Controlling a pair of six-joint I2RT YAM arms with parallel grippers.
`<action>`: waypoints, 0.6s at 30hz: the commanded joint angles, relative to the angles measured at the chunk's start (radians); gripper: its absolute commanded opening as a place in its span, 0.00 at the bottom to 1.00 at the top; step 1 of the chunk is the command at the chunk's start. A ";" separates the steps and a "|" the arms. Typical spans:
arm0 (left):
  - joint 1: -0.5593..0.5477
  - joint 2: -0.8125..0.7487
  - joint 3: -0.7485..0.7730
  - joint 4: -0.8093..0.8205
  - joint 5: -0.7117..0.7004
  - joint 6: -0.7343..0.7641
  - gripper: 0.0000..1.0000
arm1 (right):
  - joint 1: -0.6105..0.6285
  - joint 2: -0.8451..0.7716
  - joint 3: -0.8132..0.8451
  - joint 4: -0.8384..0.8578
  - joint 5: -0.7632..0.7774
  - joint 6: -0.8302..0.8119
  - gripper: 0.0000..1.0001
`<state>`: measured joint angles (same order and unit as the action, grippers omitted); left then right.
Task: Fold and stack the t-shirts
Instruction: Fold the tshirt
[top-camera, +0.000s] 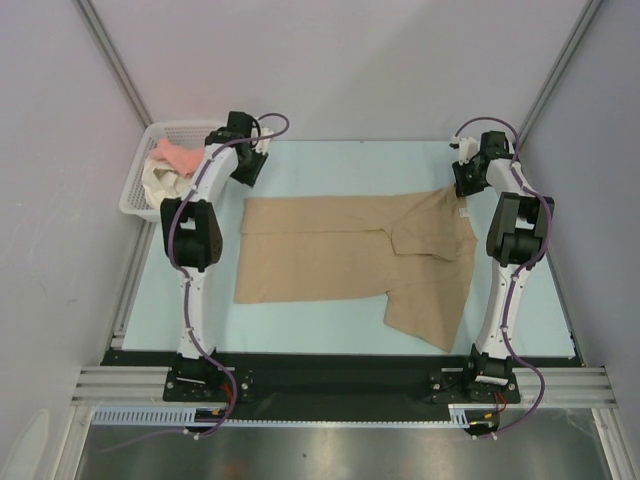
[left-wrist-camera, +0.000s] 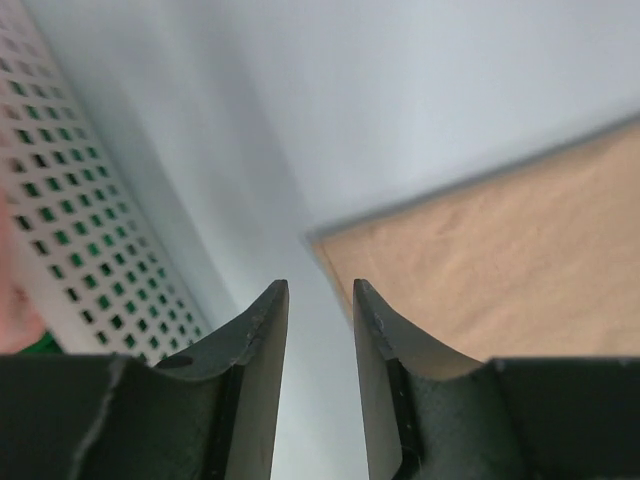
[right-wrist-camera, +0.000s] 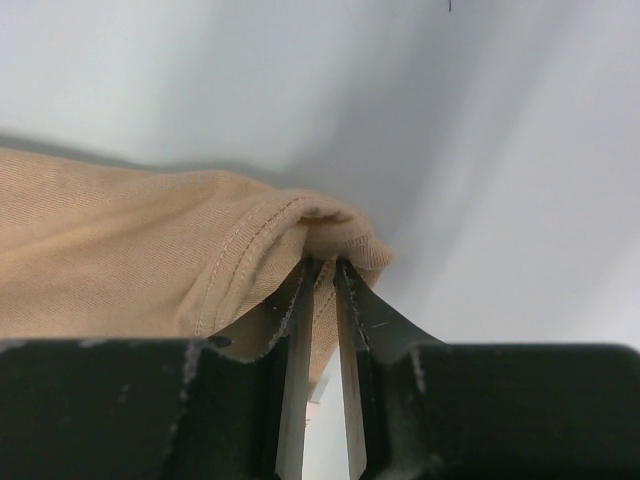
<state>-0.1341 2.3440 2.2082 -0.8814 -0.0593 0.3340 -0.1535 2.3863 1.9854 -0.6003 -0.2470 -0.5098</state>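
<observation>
A large tan t-shirt (top-camera: 340, 258) lies partly folded on the pale blue table, one sleeve pointing to the near right. My right gripper (top-camera: 466, 182) is shut on the shirt's far right hem; the wrist view shows the stitched tan edge (right-wrist-camera: 250, 250) pinched between the fingertips (right-wrist-camera: 322, 266). My left gripper (top-camera: 247, 170) is open and empty just past the shirt's far left corner (left-wrist-camera: 480, 260), hovering over bare table (left-wrist-camera: 310, 400). A salmon-pink shirt (top-camera: 176, 155) and a cream-white one (top-camera: 158, 180) lie in the basket.
A white mesh basket (top-camera: 135, 185) stands at the far left edge of the table; its perforated wall (left-wrist-camera: 70, 220) shows in the left wrist view. Grey walls close in the back and sides. A black strip runs along the near edge.
</observation>
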 joint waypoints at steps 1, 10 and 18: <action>0.030 -0.018 -0.022 -0.051 0.099 -0.046 0.38 | 0.003 0.002 -0.019 0.008 0.038 -0.021 0.21; 0.051 0.059 -0.022 -0.077 0.131 -0.038 0.46 | 0.012 -0.021 -0.046 0.004 0.054 -0.041 0.21; 0.051 0.138 0.019 -0.088 0.141 -0.026 0.39 | 0.022 -0.029 -0.053 0.005 0.064 -0.053 0.21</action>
<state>-0.0849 2.4653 2.1948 -0.9592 0.0570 0.3138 -0.1379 2.3722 1.9598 -0.5804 -0.2142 -0.5484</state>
